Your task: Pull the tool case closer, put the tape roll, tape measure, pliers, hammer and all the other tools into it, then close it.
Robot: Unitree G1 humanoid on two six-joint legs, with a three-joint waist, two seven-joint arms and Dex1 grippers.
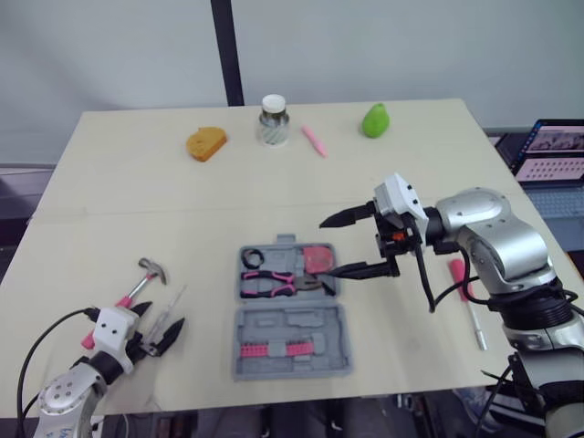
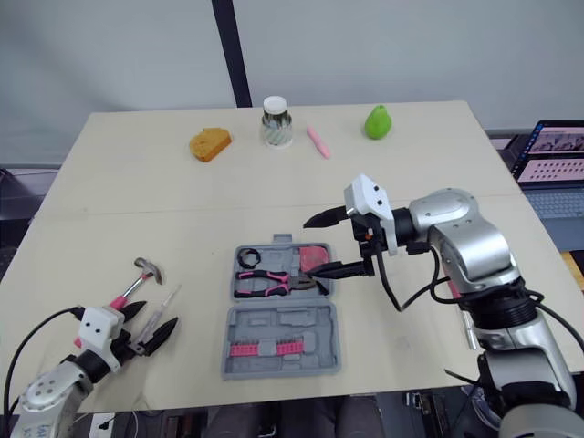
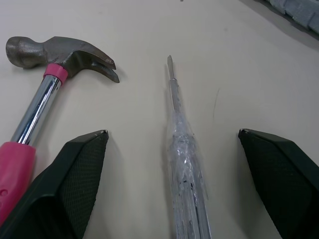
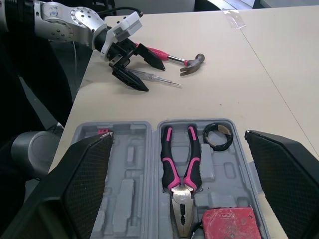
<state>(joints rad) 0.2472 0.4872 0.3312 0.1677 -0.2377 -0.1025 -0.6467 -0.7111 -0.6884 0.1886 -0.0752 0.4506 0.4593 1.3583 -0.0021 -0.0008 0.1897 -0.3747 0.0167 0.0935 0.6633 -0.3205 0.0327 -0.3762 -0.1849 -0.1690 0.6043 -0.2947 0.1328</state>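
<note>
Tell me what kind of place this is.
Probably a robotics lab or test room, not a real workshop: a plain beige table before a bare wall, a laptop beside it, and staged props like the open tool case and a green pear.

A robot lab: plain work table [image 1: 137, 182], laptop [image 1: 552, 155] alongside.

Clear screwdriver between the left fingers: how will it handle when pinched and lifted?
The screwdriver looks round and slim, so it will probably roll on the table if the left gripper touches one side first. Its clear, glossy handle may be slippery. The thin metal shaft suggests it is light and stiff, so it should not sag.
</note>
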